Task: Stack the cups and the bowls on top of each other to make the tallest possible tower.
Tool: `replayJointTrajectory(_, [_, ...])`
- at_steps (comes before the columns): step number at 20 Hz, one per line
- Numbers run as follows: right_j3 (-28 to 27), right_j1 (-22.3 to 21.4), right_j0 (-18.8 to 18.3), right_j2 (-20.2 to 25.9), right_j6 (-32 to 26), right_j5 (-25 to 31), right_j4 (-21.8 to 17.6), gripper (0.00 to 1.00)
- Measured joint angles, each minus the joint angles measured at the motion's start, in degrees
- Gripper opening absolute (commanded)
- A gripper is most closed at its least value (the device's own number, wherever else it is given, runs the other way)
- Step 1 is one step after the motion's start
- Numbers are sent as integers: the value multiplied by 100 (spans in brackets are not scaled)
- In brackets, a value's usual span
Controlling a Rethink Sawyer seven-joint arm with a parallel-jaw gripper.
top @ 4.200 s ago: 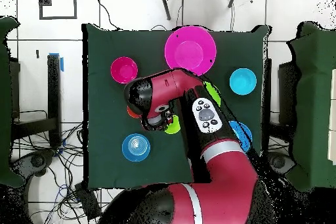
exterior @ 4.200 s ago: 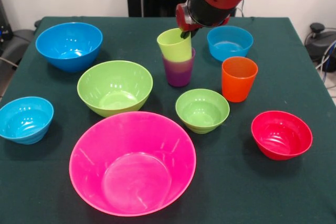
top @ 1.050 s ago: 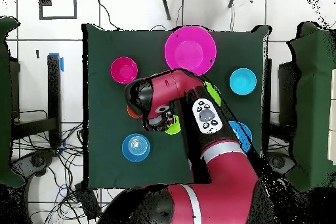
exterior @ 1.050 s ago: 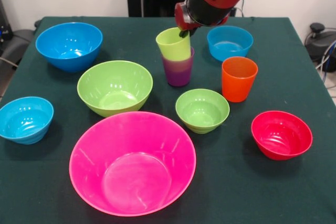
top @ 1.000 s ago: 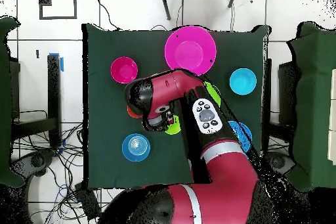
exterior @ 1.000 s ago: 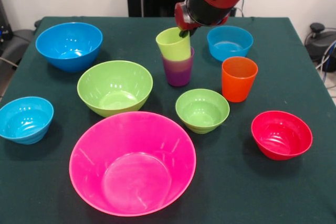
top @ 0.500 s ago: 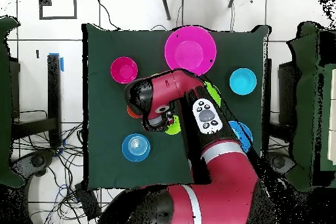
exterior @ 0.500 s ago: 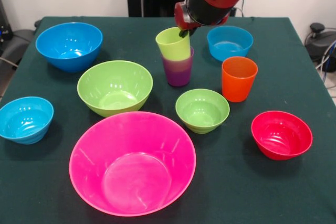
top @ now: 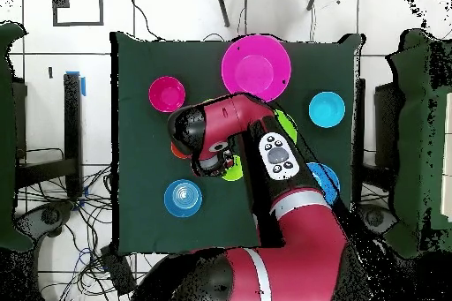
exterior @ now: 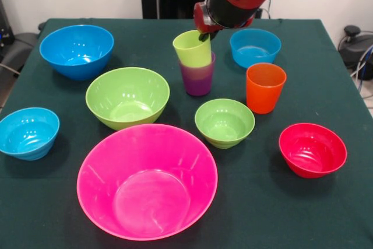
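Lime green cup (exterior: 193, 49) sits tilted inside the translucent purple cup (exterior: 198, 79), near the table's middle. At its rim the gripper (exterior: 205, 35) is down, closed and pinching the rim. Just beside the pair stands the orange cup (exterior: 265, 87), empty. All bowls lie apart and empty: huge pink bowl (exterior: 147, 181), large green bowl (exterior: 127, 97), large blue bowl (exterior: 77, 51), small green bowl (exterior: 224, 122), small red bowl (exterior: 312, 149), two light-blue bowls (exterior: 28, 133) (exterior: 254, 47).
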Motion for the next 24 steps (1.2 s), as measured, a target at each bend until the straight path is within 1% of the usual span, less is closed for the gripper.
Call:
replayJointTrajectory(12, [17, 0, 1, -12, 0, -272, 0, 0])
replayJointTrajectory(24, [24, 0, 14, -24, 0, -281, 0, 0])
